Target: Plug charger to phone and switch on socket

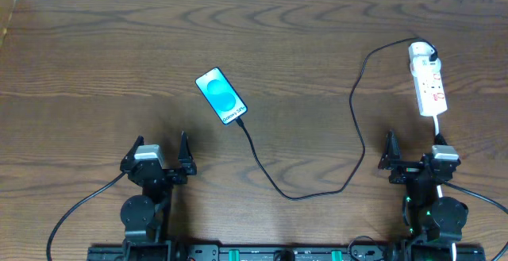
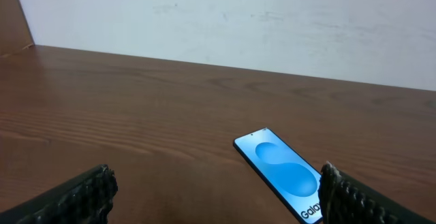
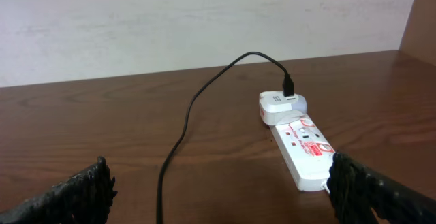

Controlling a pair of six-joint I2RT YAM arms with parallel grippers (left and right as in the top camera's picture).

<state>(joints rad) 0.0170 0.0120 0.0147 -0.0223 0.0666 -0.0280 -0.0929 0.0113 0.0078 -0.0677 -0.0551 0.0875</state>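
Though corner-cropped, phone text partial.

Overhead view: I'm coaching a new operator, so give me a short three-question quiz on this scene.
1. True or false: the left gripper is shut on the phone.
2. The charger meets the socket at: A) its end farthest from the arms; B) its end nearest the arms; C) its middle.
3. Which gripper sits closer to the socket?
Key: 1 false, both grippers are open and hold nothing; 2 A; 3 the right gripper.
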